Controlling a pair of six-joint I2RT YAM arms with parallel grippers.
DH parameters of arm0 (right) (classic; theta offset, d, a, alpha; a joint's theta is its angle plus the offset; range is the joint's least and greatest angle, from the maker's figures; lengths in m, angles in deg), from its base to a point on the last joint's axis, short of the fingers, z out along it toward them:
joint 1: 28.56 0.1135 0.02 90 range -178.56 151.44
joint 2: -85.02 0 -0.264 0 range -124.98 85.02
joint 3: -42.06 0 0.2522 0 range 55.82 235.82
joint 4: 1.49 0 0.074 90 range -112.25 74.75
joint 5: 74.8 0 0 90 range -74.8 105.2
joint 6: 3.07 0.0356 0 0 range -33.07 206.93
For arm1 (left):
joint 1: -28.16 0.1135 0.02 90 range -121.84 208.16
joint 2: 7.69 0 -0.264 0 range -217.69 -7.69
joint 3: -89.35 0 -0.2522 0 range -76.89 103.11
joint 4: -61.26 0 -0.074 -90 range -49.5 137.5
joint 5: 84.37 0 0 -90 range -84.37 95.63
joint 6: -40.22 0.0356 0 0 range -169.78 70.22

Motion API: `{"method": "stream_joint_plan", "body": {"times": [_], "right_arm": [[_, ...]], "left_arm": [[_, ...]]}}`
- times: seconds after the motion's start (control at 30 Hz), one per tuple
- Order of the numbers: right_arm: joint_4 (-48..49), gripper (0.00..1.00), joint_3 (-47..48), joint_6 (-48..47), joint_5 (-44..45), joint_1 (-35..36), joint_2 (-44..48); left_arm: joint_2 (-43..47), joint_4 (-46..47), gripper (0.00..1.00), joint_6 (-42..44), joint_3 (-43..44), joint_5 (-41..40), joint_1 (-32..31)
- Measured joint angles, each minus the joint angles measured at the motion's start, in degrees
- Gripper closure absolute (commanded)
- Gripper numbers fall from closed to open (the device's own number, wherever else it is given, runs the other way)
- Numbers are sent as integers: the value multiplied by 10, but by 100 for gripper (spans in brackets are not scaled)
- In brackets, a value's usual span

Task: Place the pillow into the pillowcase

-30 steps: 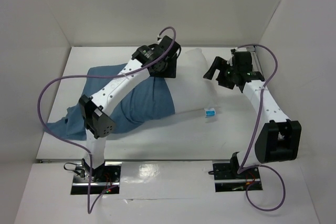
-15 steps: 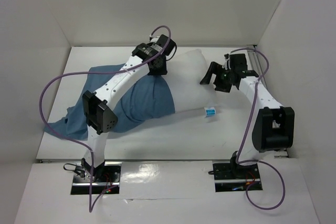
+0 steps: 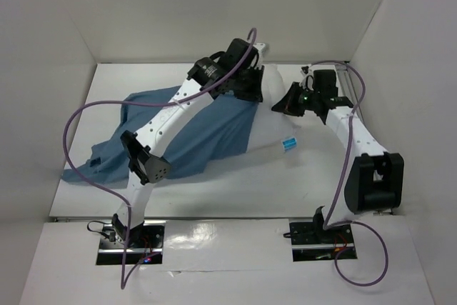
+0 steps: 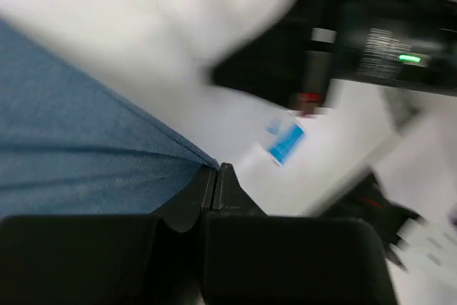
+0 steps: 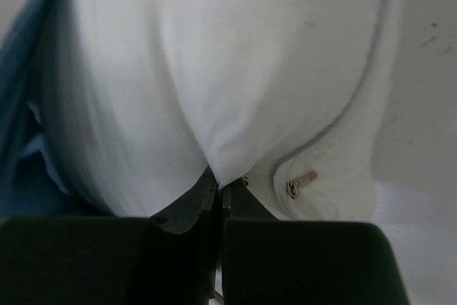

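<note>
The pillowcase [image 3: 207,126] advanced, hiding more of the pillow [image 3: 270,132].

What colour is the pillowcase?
The pillowcase is plain medium blue, clearest in the top external view.

The left gripper [image 4: 216,171] pinches the edge of the blue pillowcase [image 4: 78,148]; the white pillow [image 4: 143,19] lies blurred beyond.

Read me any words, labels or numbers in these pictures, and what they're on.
No text can be read.
Blue tag on the pillow: any print too small to tell.
White lettering on the right arm's black housing: blurred, unreadable.
</note>
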Motion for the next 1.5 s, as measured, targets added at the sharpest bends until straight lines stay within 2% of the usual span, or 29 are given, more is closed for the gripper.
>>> {"method": "stream_joint_plan", "body": {"times": [0.07,0.2,0.4,0.5,0.63,0.93,1.07,1.17,1.2,1.23,1.3,1.37,1.5], "right_arm": [[11,100,0,28,25,24,37],[70,100,-32,73,88,98,144],[176,100,-202,196,158,153,248],[189,100,-253,240,193,174,269],[174,100,-262,271,243,211,296],[179,100,-358,369,291,225,416],[178,100,-392,387,292,232,422],[181,100,-384,380,285,230,384],[183,100,-376,374,280,228,367],[184,100,-362,366,273,223,342],[195,100,-338,353,260,216,298],[207,100,-314,340,242,199,251],[224,100,-267,314,212,153,181]], "left_arm": [[-6,13,100,2,32,65,-22],[-2,62,100,-2,15,159,-40],[-7,77,100,-31,13,254,6],[-16,77,100,-35,8,278,23],[-28,78,100,-44,4,297,28],[-38,121,100,-64,6,341,28],[-51,141,100,-66,5,345,29],[-42,170,99,-61,-26,340,31],[-38,176,89,-58,-38,334,31],[-31,179,58,-47,-57,325,31],[-24,175,35,-32,-74,305,31],[-14,158,20,-9,-83,271,31],[49,120,17,40,-141,163,29]]}}
